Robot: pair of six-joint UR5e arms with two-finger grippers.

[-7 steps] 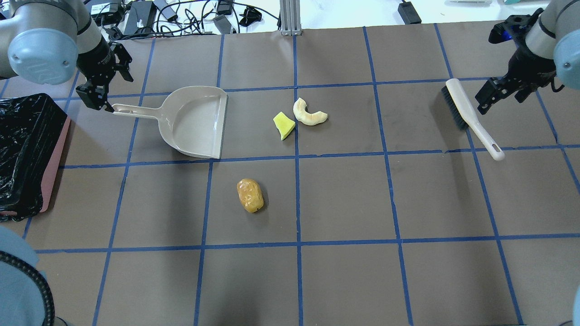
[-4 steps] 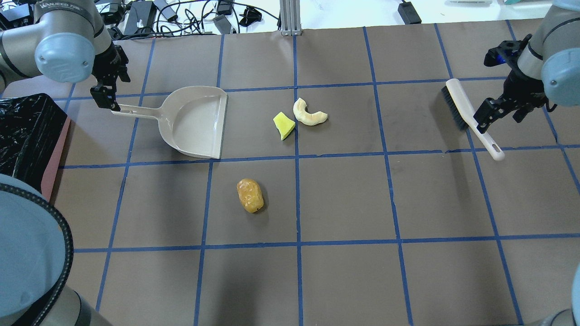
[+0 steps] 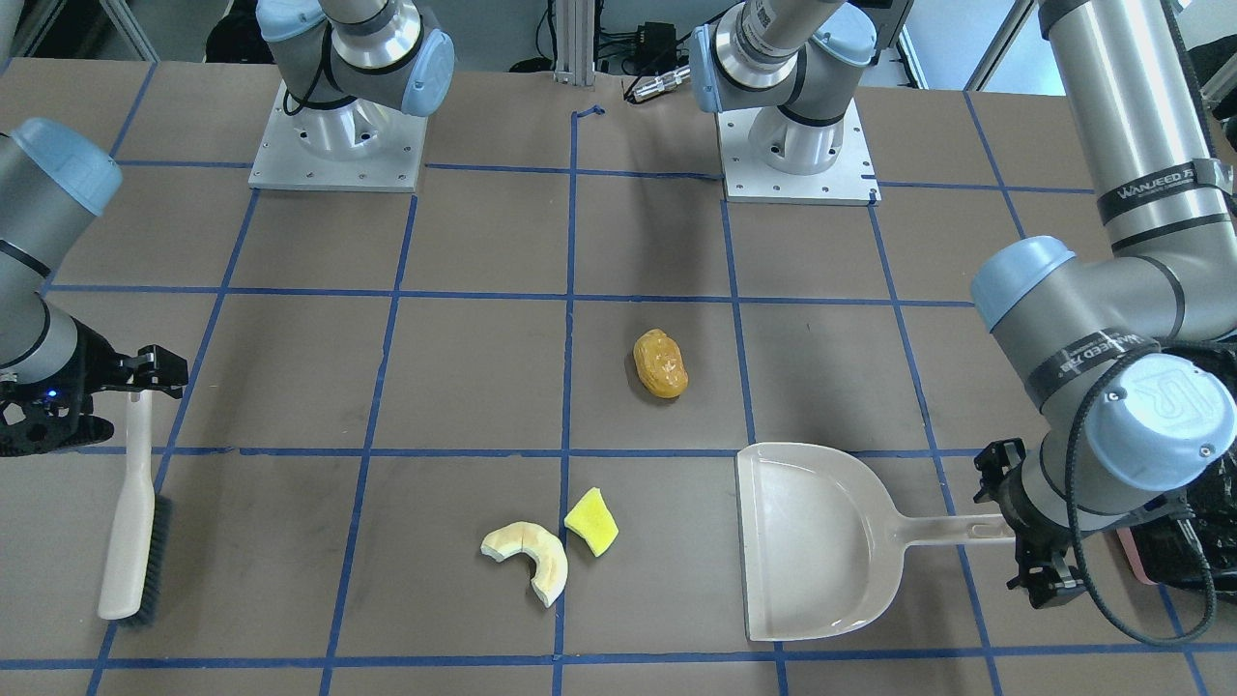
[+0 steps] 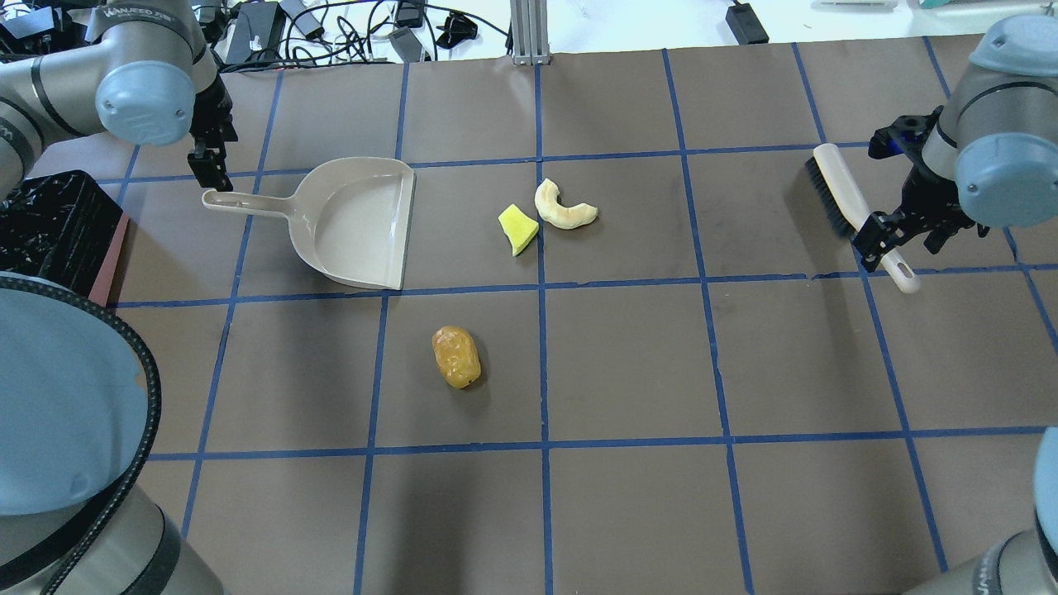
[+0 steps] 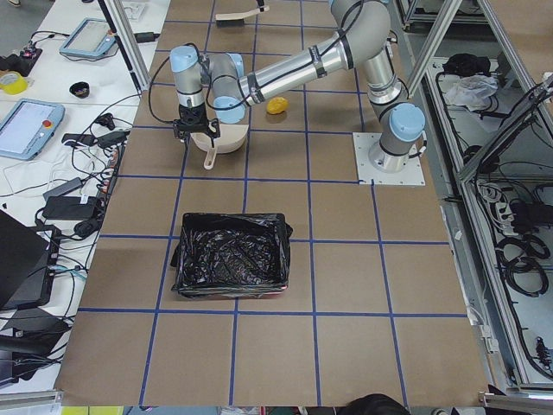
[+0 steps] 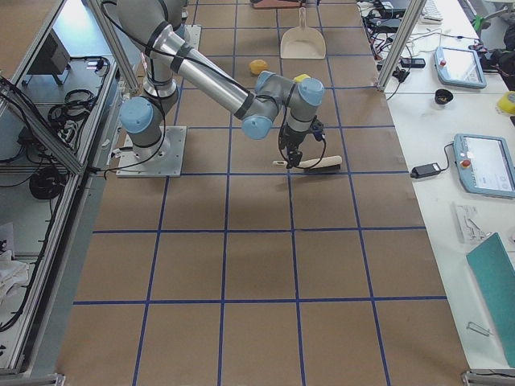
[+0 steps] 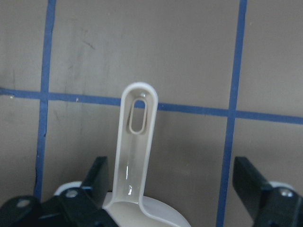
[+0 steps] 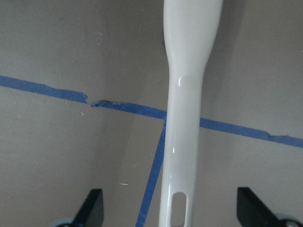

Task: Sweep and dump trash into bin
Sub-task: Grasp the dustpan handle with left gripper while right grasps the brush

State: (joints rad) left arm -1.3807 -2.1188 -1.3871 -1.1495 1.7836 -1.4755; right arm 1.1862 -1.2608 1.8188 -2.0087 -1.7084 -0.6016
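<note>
The trash lies on the brown table: an orange-brown lump [image 4: 455, 357], a cream crescent [image 4: 564, 207] and a yellow-green wedge [image 4: 518, 229] close beside it. The black-lined pink bin [image 4: 50, 231] stands at the left edge. My left gripper [image 4: 211, 169] is open, its fingers [image 7: 97, 177] astride the end of the beige dustpan's [image 4: 355, 223] handle [image 7: 135, 142]. My right gripper [image 4: 897, 235] is open over the white brush's [image 4: 851, 207] handle [image 8: 187, 118], its fingers [image 8: 92, 205] either side.
Blue tape lines grid the table. Cables and power bricks [image 4: 273, 25] lie past the far edge. The two arm bases [image 3: 338, 145] stand at the near side. The bin also shows in the exterior left view [image 5: 232, 255], apart from the dustpan.
My left gripper has turned and moved right, over the dustpan handle's end. My right gripper has moved nearer and down over the brush handle. Both stay open; nothing else moved.
</note>
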